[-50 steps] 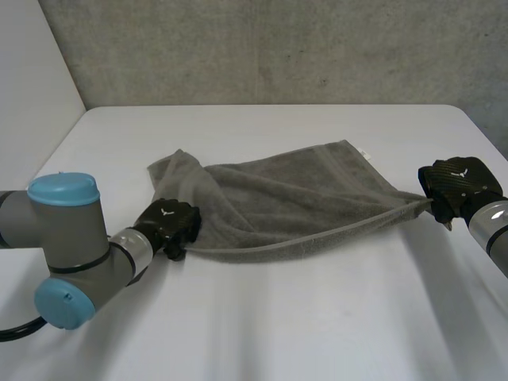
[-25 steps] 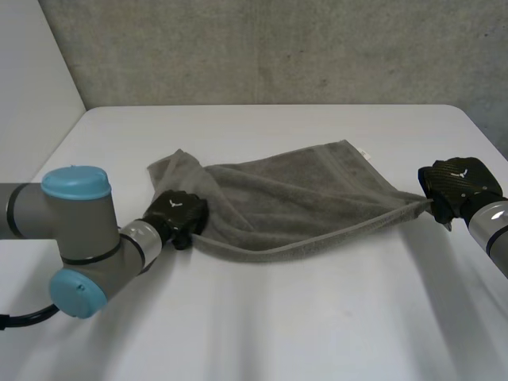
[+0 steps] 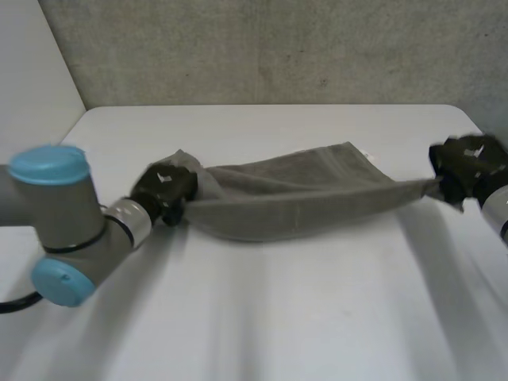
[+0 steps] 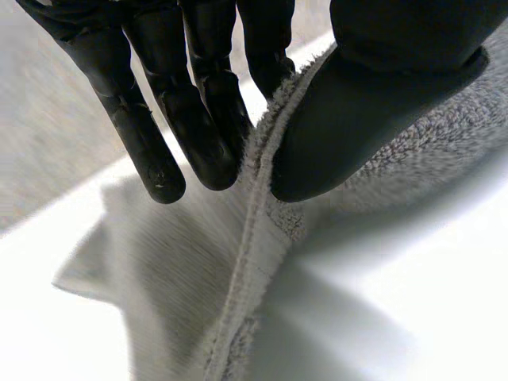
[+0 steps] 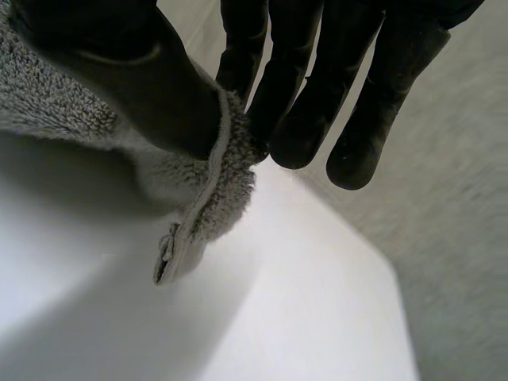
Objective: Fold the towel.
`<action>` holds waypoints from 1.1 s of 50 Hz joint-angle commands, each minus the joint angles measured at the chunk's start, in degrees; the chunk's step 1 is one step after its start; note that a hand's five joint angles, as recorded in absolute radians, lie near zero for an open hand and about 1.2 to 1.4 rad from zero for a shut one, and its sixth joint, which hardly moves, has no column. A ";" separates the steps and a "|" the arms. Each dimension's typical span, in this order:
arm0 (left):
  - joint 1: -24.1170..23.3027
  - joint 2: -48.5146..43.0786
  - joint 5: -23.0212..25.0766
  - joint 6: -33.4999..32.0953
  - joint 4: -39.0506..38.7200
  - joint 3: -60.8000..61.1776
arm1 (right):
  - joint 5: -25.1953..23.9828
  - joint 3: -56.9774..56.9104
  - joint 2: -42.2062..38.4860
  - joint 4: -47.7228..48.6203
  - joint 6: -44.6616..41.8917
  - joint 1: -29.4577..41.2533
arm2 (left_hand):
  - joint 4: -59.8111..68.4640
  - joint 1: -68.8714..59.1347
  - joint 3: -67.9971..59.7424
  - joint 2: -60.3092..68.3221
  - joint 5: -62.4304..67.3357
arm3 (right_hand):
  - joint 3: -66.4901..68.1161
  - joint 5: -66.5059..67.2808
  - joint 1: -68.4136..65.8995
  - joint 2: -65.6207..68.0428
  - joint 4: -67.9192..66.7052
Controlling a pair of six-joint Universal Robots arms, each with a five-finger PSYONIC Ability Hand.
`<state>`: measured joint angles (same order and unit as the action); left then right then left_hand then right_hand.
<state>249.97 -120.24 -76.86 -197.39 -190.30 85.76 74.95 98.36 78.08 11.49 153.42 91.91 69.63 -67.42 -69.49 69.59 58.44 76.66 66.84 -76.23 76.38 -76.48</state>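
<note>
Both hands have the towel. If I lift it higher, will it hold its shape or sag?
Probably holds its shape: the towel is pulled fairly taut between the left hand and right hand. Its looped pile looks grippy, so it likely won't slip from the pinching fingers.

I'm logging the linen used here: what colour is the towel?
Plain grey, no pattern; the towel shows best in the head view.

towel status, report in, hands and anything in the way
Both pinching: left hand on the towel edge at one end, right hand on the opposite corner. Towel stretched between them over the table. Nothing in the way.
</note>
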 commanded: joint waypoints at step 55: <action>6.23 9.14 -9.72 3.06 -20.63 -22.57 | 5.99 -37.63 -5.39 7.67 -5.33 11.71 | 10.37 -12.58 -10.51 10.41 11.56 | 3.34 3.16 -3.77 3.62 -3.52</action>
<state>253.87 -112.41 -87.58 -195.84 -213.43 54.96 83.92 60.46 72.85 31.45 148.09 104.28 69.78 -67.83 -69.68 69.73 58.79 76.66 66.84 -76.25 76.89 -76.50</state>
